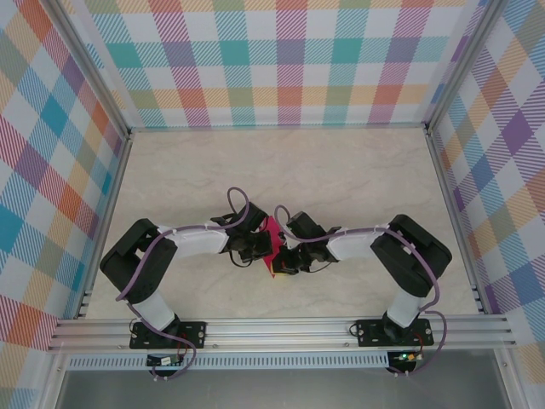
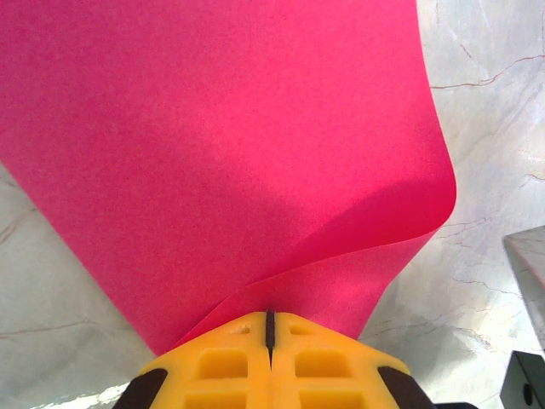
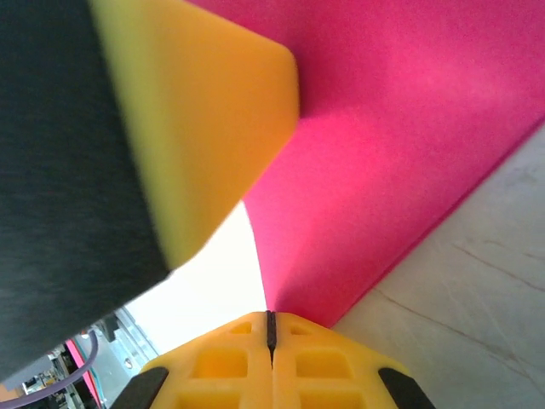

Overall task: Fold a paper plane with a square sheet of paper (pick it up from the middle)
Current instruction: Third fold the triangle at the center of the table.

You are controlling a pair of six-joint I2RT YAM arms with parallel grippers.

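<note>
The square sheet of paper (image 1: 272,236) is on the table between the two arms, near the table's middle front. In the left wrist view the magenta-pink paper (image 2: 221,145) bows into a soft curve, and its lower edge is pinched in my shut left gripper (image 2: 269,317). My right gripper (image 3: 270,316) is also shut on an edge of the paper (image 3: 400,128). One yellow finger of the left gripper (image 3: 204,111) looms close at the upper left of the right wrist view. From above, the left gripper (image 1: 255,249) and the right gripper (image 1: 286,256) nearly touch.
The pale marble-look tabletop (image 1: 341,170) stretches behind the arms. Plaid walls (image 1: 281,60) and aluminium frame rails (image 1: 281,328) enclose it. A grey and black block (image 2: 526,341) sits at the lower right edge of the left wrist view.
</note>
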